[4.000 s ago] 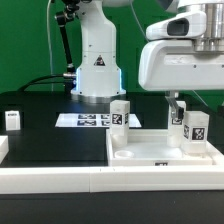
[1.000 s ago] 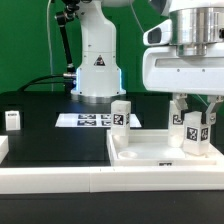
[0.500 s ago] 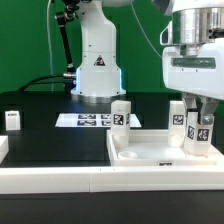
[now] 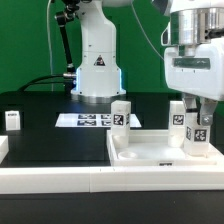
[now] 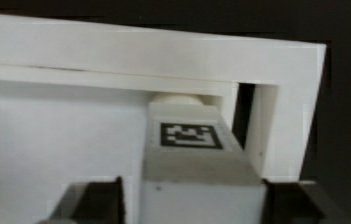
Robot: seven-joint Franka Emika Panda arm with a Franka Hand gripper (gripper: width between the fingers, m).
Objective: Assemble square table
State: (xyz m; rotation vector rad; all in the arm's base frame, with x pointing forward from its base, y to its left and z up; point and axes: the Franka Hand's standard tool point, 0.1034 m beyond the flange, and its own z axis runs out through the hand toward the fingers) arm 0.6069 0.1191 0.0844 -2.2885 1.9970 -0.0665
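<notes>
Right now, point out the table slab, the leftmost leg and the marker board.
table slab (image 4: 155,148), exterior view, bare top surface
leftmost leg (image 4: 12,120), exterior view, tagged front
marker board (image 4: 85,120), exterior view, middle tags

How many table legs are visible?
4 legs, in the exterior view: one far left, one by the marker board, two at the slab's right end, the nearer between the jaws.

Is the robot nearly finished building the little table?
Not quite. Done: the tabletop lies flat, two legs standing at its far corners. In hand: the gripper straddles one leg standing at the tabletop's corner; whether it is fixed in, I cannot tell. Left: one other leg, far off at the exterior view's left.
</notes>
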